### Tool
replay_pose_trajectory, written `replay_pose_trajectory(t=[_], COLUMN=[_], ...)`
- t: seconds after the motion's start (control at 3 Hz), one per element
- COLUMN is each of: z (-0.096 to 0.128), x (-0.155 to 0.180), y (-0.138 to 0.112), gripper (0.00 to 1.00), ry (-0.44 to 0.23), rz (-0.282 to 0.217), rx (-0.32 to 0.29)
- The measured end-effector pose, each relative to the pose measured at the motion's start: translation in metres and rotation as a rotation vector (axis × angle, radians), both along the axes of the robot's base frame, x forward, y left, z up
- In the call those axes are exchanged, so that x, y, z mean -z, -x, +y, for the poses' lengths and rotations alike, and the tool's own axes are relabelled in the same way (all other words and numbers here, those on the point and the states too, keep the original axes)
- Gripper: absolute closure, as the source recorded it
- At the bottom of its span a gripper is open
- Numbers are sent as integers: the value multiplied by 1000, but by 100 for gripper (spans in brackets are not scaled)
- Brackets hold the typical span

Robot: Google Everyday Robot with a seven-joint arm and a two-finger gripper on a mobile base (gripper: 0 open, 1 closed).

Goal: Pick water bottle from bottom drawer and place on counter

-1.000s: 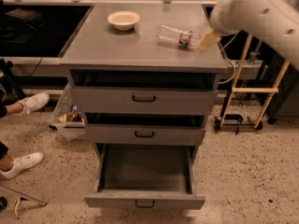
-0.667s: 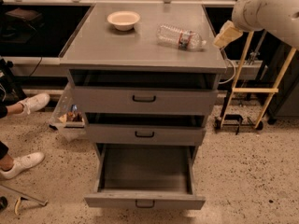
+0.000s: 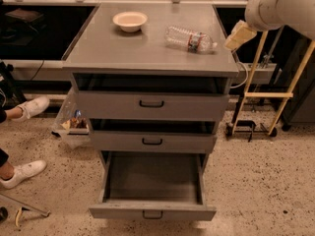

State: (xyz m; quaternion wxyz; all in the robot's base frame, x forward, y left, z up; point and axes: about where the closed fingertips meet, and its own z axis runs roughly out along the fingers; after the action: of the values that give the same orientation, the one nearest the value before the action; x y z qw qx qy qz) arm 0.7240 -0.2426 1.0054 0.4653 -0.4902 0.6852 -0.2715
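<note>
The water bottle (image 3: 190,39), clear with a red and bluish label, lies on its side on the right part of the counter (image 3: 147,53). The bottom drawer (image 3: 152,188) is pulled far out and looks empty. My gripper (image 3: 238,35), cream coloured, hangs at the end of the white arm just past the counter's right edge, to the right of the bottle and apart from it. It holds nothing.
A cream bowl (image 3: 130,20) stands at the back left of the counter. The two upper drawers (image 3: 151,104) are slightly open. A yellow-framed cart (image 3: 268,97) stands to the right. A person's white shoes (image 3: 24,171) are on the floor at the left.
My arm and gripper have drawn back to the right, from over the bottle's cap end to beyond the counter's edge. The bottle stays lying on the counter.
</note>
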Motion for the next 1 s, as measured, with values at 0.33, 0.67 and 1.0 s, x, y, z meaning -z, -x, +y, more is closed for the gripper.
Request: replay_pose_trajectory(t=[0.33,0.67,1.0], z=[-29,-51,-60], x=[-20,-64,-97], y=[65,158,239], gripper=[0,0,0], ry=[89,216,293], rz=[98,119,69], rx=[8,90,217])
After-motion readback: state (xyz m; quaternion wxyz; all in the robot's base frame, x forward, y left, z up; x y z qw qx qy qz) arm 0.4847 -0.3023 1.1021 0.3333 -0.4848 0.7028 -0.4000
